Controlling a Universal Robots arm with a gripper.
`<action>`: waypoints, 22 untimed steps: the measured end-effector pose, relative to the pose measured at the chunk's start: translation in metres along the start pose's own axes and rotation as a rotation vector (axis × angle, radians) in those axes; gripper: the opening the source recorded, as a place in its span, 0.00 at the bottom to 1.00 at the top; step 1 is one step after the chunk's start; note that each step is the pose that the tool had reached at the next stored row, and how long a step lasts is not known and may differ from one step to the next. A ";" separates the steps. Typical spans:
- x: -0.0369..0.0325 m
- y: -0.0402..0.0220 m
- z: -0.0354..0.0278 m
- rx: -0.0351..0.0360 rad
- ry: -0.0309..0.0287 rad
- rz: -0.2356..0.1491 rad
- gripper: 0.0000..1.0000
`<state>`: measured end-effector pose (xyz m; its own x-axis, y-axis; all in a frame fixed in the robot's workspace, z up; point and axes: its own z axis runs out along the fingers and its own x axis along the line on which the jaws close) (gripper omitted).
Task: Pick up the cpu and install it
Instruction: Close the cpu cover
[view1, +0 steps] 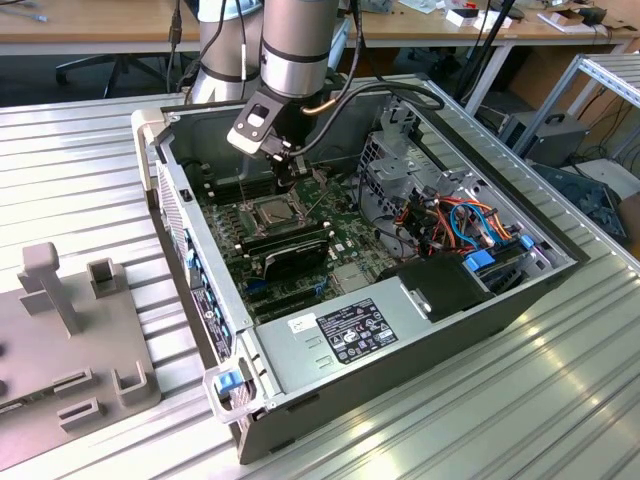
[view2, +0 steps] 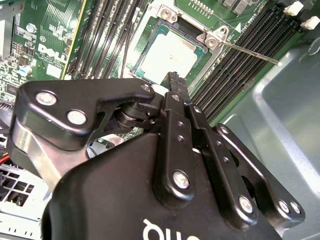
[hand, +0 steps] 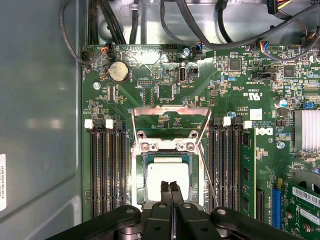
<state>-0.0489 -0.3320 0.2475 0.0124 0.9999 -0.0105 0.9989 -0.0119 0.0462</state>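
The cpu (hand: 159, 176), a silver-grey square, lies flat in the dark socket on the green motherboard (hand: 165, 90). In the second wrist view the cpu (view2: 170, 54) sits just beyond the fingertips. My gripper (hand: 170, 187) hangs directly over the cpu's near edge, its two black fingers pressed together with nothing between them. In the exterior view the gripper (view1: 286, 180) reaches down into the open computer case (view1: 400, 330), right above the cpu (view1: 272, 210). The socket's metal load frame (hand: 170, 111) stands open and its thin lever (hand: 207, 172) is swung free.
Black memory slots (hand: 106, 165) flank the socket on both sides. Cables (view1: 455, 225) and drive bays fill the case toward the exterior view's right. A power supply (view1: 350, 330) lies at the case's near side. A grey fixture (view1: 70, 330) rests on the ribbed metal table (view1: 500, 400).
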 end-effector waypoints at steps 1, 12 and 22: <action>0.0000 0.0000 0.0000 0.0000 0.0000 0.000 0.11; -0.0001 0.0003 -0.0069 0.0000 -0.0001 0.000 0.11; -0.0001 0.0005 -0.0108 0.0001 -0.0002 0.000 0.11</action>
<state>-0.0489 -0.3320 0.2583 0.0124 0.9999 -0.0106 0.9989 -0.0119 0.0462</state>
